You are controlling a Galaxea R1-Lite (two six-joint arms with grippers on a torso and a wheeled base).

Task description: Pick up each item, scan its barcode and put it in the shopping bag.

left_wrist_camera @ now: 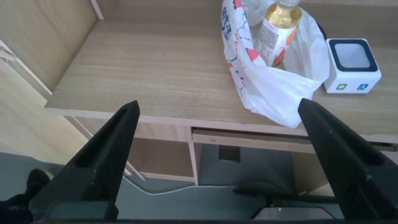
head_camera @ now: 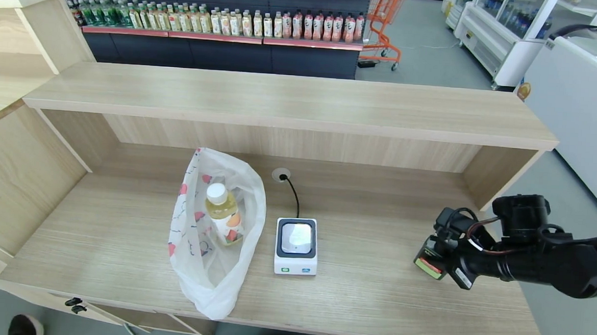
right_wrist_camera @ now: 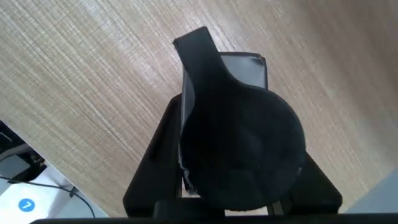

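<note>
White plastic forms the shopping bag (head_camera: 196, 269), which sits on the wooden tabletop (head_camera: 373, 299) with its mouth gaping open. Inside it is a bottle (head_camera: 221, 212) of yellow drink with a white cap, tilted a little. Just beside the bag, on the robot's right of it, sits the white scanner (head_camera: 296, 246) with its dark glass facing up (a black cable runs from behind it to a round hole in the tabletop).

The right gripper (head_camera: 437, 260) hangs above the right part of the tabletop, well apart from the scanner. It is clenched on a small dark item (head_camera: 426, 266) with a red and green face. The left gripper (left_wrist_camera: 219, 109) is spread wide and holds nothing, hanging in front of and above the tabletop's front edge.

The head view shows the item's coloured face, whereas the right wrist view gives a dark rounded mass between the fingers, with wood grain behind it. The left wrist view takes in the bag, bottle and scanner from the front, plus the panels under the tabletop's edge.
</note>
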